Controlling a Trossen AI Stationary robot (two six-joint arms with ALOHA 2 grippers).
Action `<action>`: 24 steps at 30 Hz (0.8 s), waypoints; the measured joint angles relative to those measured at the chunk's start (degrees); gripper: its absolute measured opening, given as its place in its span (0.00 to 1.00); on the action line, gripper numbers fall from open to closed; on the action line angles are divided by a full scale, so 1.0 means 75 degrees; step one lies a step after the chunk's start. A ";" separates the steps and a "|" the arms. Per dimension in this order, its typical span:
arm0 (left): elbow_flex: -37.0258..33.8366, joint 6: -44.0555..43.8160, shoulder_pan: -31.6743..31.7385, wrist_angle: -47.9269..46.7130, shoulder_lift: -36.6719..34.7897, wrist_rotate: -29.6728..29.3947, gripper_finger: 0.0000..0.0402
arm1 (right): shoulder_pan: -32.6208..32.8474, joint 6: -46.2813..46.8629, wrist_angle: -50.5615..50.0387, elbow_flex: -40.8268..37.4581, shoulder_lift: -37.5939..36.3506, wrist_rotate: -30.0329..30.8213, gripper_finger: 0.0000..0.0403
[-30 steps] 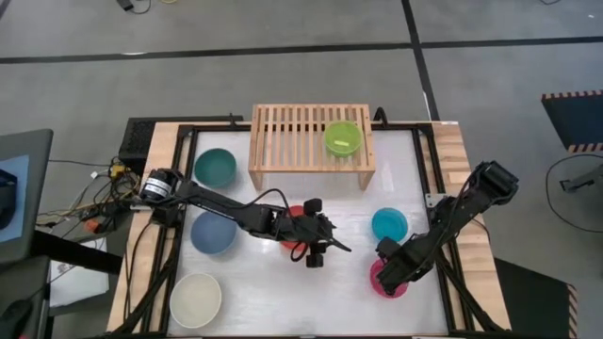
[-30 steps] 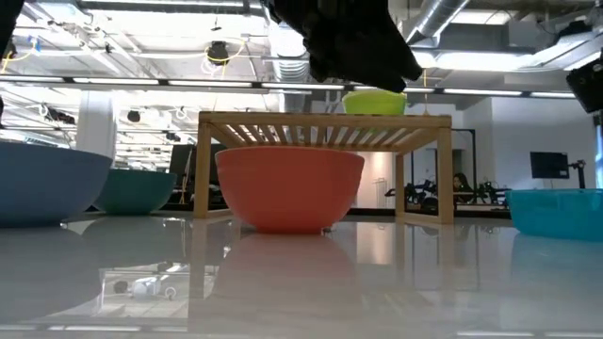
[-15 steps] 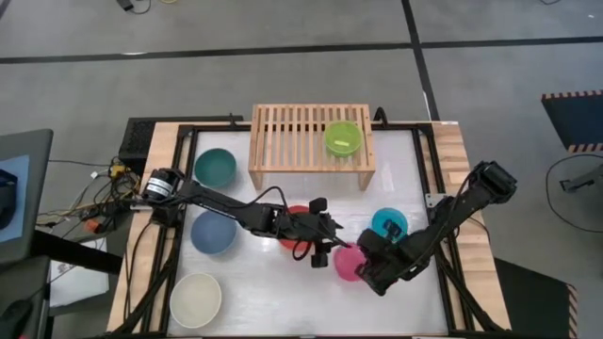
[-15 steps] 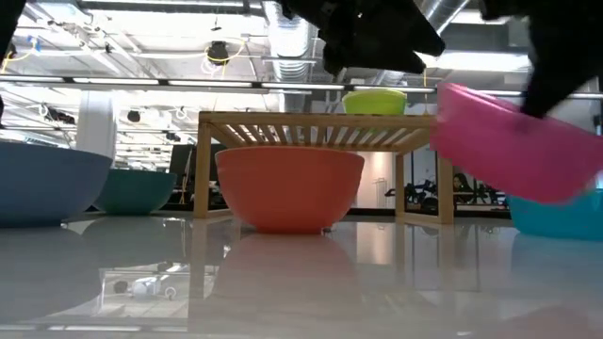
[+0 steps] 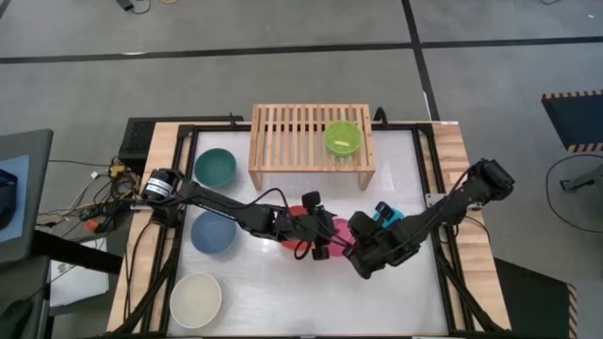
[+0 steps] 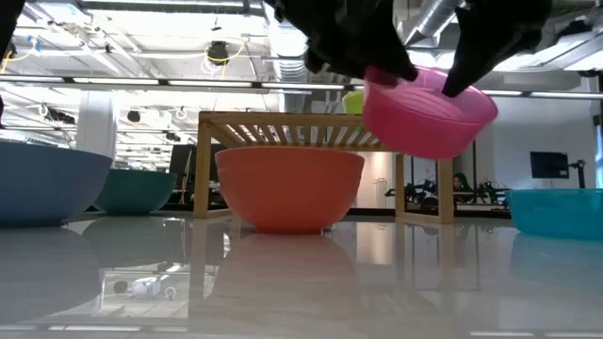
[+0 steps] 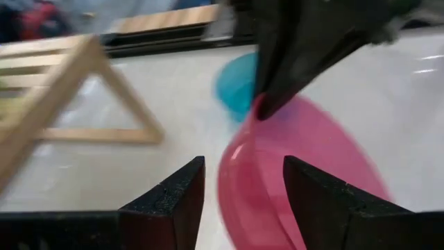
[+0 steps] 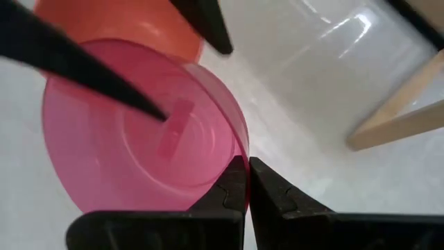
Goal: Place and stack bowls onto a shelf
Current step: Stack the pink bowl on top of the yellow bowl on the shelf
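While the right gripper (image 8: 244,182) pinches the rim of the round pink plastic bowl (image 6: 429,111), holding it tilted above the table beside the red bowl (image 6: 289,187), the left gripper (image 7: 243,182) gapes open at its near edge; thin, light and slick, it looks best held by the rim.

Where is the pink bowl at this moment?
The pink bowl hangs tilted above the table, pinched at its rim by the right gripper, beside the red bowl, before the shelf.
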 joint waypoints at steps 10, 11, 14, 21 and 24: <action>0.0000 0.0433 0.0003 0.0022 0.0000 -0.0457 0.10 | -0.0035 -0.0028 -0.0211 0.0020 0.0000 0.0000 0.08; 0.0000 0.0433 0.0023 0.0011 0.0000 -0.0487 0.05 | -0.0032 -0.0069 -0.0175 0.0025 0.0000 0.0001 0.09; 0.0000 0.0440 0.0117 -0.0015 0.0000 -0.0479 0.01 | -0.0008 -0.0115 -0.0163 0.0032 -0.0001 -0.0050 0.11; 0.0103 0.0916 0.0328 0.0029 0.0003 -0.0158 0.00 | -0.0001 -0.0407 -0.1127 0.0536 -0.0003 -0.0066 0.25; 0.0327 0.1210 0.0390 -0.0018 0.0003 0.0127 0.00 | 0.0012 -0.0413 -0.2175 0.1245 -0.0012 -0.0066 0.35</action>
